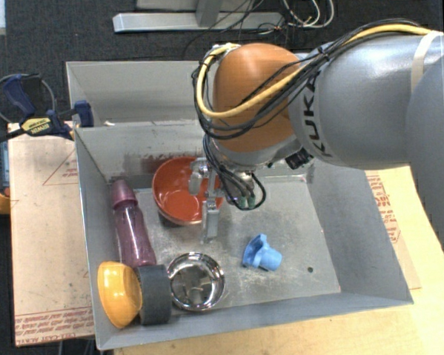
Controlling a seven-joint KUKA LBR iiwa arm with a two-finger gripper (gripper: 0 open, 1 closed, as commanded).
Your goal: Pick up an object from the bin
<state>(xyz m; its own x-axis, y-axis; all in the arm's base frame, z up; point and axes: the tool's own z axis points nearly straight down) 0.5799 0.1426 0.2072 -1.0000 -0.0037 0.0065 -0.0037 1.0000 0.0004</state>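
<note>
Hanging at the right rim of the red bowl (pixel 175 196) by the bin (pixel 359 236) back wall, the pincer (pixel 208 211) is seemingly lining up a grasp; whether spread or pressed, cannot tell; next, clamping that rim.

- This looks like a robotics lab or test cell.
- A grey industrial robot arm (pixel 374 106) lettered KUKA reaches in from the right over a grey metal bin (pixel 325 238).
- On the far side, loose cables (pixel 306 9) and a metal stand base (pixel 191 18) lie on dark carpet (pixel 66 29).

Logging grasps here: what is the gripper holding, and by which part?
Cannot be told. The gripper sits at the right rim of the red bowl, but no grip on it shows.
</note>
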